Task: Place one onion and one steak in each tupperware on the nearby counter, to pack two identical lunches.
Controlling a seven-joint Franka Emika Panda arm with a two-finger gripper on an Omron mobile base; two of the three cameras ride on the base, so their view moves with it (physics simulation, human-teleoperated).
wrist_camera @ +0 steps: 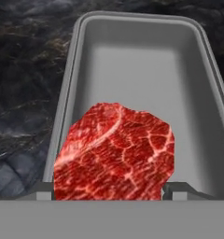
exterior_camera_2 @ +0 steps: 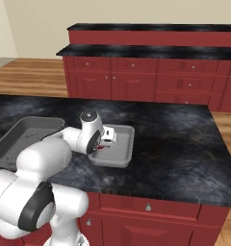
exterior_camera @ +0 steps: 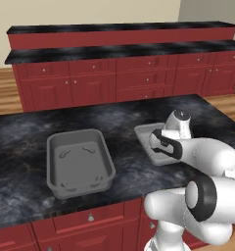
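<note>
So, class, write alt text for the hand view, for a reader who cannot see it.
A bright red marbled steak sits between the gripper fingers, above the near end of a shallow light grey tupperware. Black marbled counter lies around the container.

1. The steak [wrist_camera: 115, 154] is seen as bright red, veined with pale pink marbling.
2. The small tupperware [wrist_camera: 132, 60] is rendered in light grey.
3. The larger tupperware [exterior_camera: 56, 147] is shown in darker grey.
4. The counter [exterior_camera_2: 185, 139] is topped in black stone marbled with grey, over dark red cabinets [exterior_camera: 90, 220] with silver knobs.
</note>
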